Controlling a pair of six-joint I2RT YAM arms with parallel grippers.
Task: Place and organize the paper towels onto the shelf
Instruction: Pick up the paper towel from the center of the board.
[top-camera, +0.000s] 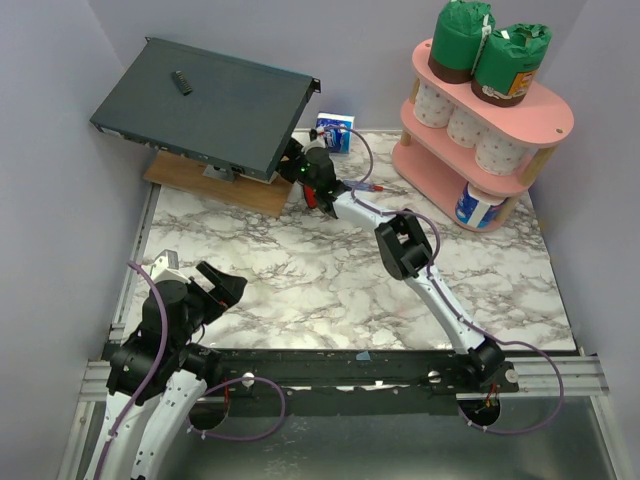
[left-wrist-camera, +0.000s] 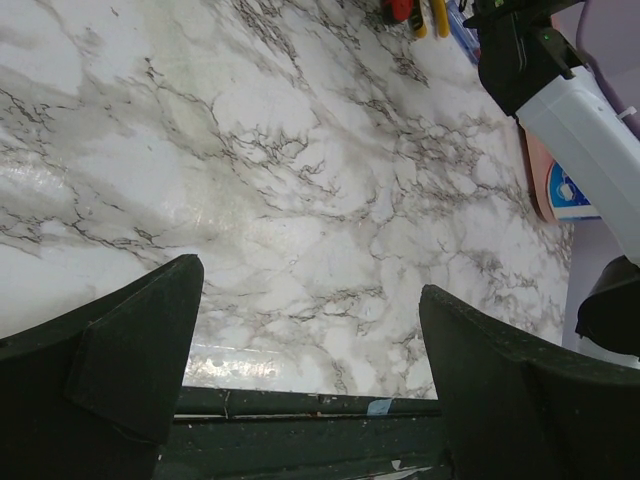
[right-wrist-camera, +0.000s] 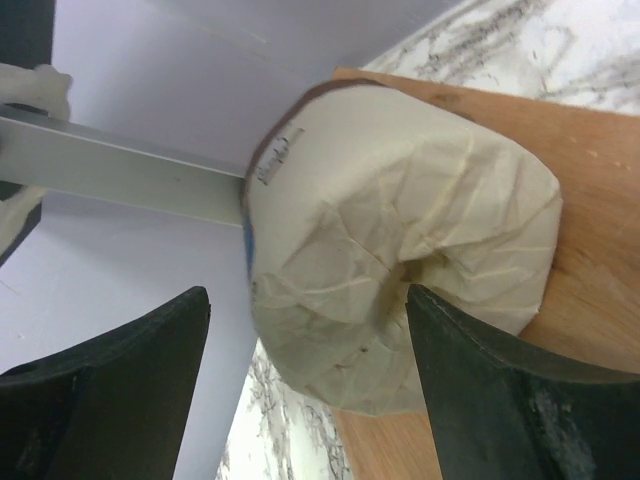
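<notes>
The pink shelf (top-camera: 548, 118) stands at the back right. Two green-wrapped rolls (top-camera: 485, 50) stand on its top board, three bare white rolls (top-camera: 462, 126) on the middle one and a blue-and-white roll (top-camera: 478, 207) on the bottom one. Another blue-and-white roll (top-camera: 333, 131) lies by the back wall. My right gripper (top-camera: 298, 162) reaches under the corner of the dark grey box (top-camera: 205, 105). In the right wrist view it (right-wrist-camera: 306, 291) is open around the white end of a wrapped roll (right-wrist-camera: 400, 250) lying on a wooden board (right-wrist-camera: 590, 200). My left gripper (top-camera: 222, 285) (left-wrist-camera: 308, 278) is open and empty.
The dark grey box is held up tilted above the wooden board (top-camera: 200, 180) at the back left, with a small black object (top-camera: 181, 82) on it. Red and yellow tool handles (left-wrist-camera: 415, 12) lie near the right arm. Purple walls enclose the marble table (top-camera: 300, 280).
</notes>
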